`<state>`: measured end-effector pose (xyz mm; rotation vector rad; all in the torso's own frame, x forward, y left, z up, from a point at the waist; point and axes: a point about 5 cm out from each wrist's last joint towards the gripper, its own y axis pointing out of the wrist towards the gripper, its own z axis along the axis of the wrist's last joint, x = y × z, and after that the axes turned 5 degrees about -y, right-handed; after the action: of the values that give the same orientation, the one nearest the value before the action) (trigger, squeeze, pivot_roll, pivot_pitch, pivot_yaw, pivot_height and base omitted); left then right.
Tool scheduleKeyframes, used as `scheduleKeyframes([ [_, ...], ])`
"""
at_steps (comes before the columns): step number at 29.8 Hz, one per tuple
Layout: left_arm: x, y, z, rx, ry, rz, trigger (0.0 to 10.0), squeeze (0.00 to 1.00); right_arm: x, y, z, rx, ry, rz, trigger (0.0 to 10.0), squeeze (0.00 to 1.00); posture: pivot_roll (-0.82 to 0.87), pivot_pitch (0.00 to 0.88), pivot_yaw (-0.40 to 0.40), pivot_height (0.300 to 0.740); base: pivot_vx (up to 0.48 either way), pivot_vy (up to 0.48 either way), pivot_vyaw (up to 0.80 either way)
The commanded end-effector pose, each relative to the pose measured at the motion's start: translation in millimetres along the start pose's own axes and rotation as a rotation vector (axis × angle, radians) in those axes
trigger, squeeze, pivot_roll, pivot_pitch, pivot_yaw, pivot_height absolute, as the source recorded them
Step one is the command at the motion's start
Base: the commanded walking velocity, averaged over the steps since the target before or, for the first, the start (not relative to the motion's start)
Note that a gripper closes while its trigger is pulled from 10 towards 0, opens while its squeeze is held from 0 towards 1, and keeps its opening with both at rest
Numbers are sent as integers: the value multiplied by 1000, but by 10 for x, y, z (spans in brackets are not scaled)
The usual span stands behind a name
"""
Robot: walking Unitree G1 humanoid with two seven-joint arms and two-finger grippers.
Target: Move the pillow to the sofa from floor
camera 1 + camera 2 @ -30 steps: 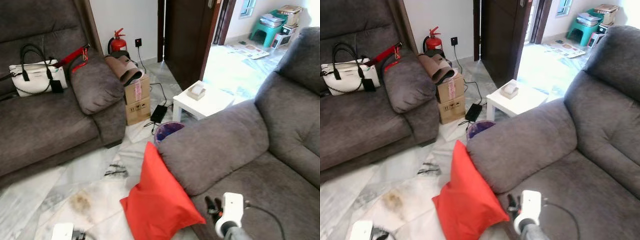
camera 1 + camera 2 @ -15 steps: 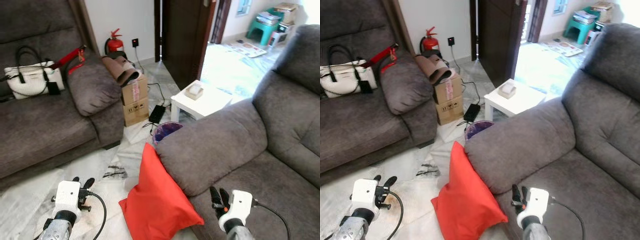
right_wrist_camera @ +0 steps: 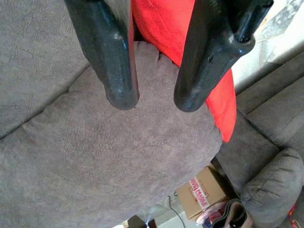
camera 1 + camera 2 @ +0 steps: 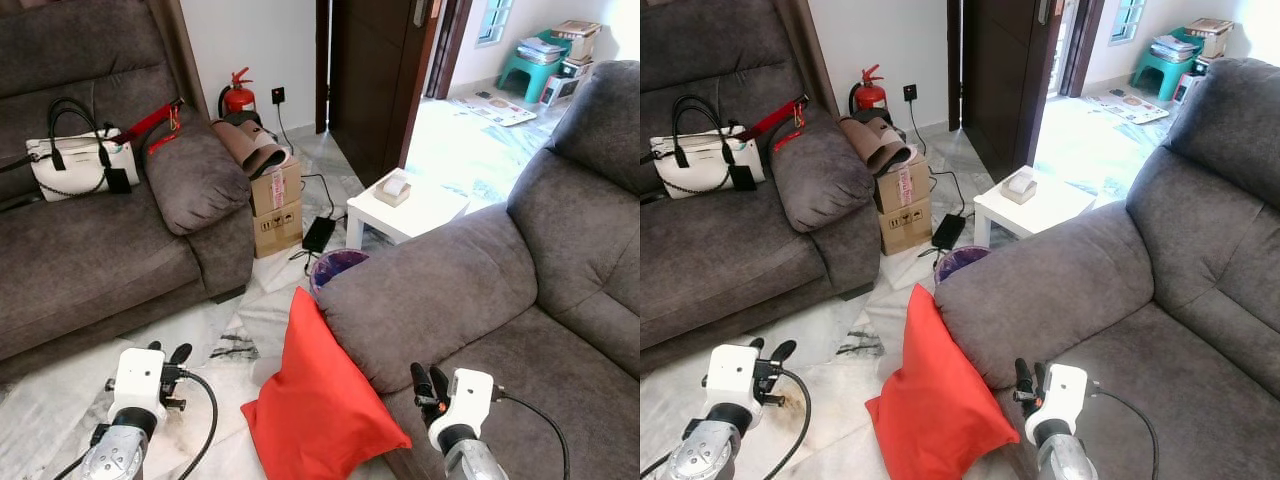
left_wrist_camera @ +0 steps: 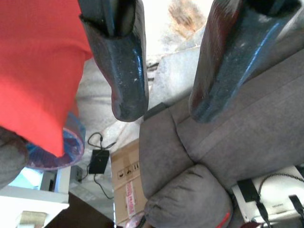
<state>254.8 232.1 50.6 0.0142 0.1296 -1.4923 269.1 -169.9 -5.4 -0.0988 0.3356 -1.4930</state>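
The red pillow [image 4: 315, 405] stands on the marble floor [image 4: 200, 335], propped against the sofa [image 4: 480, 300] armrest's front — long axis upright, top corner leaning armward. Bare floor lies to its left. The left gripper [image 4: 166, 352] and right gripper [image 4: 427, 380] — fingers parted, holding nothing — flank it.

The pillow [image 4: 320, 405] is showing a smooth red cloth with a slight sheen. The sofa [image 4: 470, 290] is wearing a matt grey cloth, soft like suede. The floor [image 4: 205, 345] is shining as polished marble tile. The left gripper [image 5: 164, 102] fingers are looking like glossy black plastic. The box [image 4: 275, 205] is looking like plain brown cardboard, and the small table [image 4: 405, 212] is looking smooth and white.
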Motion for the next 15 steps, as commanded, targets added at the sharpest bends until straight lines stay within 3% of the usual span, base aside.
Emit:
scheduleKeyframes([
  [1, -3, 7, 11, -6, -4, 7, 10000, 0, -6, 9, 14, 2, 1, 1, 10000, 0, 43, 90, 30, 711, 0, 0, 0],
  [10, -6, -24, -7, -24, 0, 2, 10000, 0, -21, 41, 39, -4, -9, 4, 10000, 0, 42, 103, 31, 686, 0, 0, 0],
  [15, -50, -92, -119, -67, 2, 24, 10000, 0, -33, 46, 56, 9, -8, 9, 10000, 0, 43, 109, 27, 686, 0, 0, 0],
])
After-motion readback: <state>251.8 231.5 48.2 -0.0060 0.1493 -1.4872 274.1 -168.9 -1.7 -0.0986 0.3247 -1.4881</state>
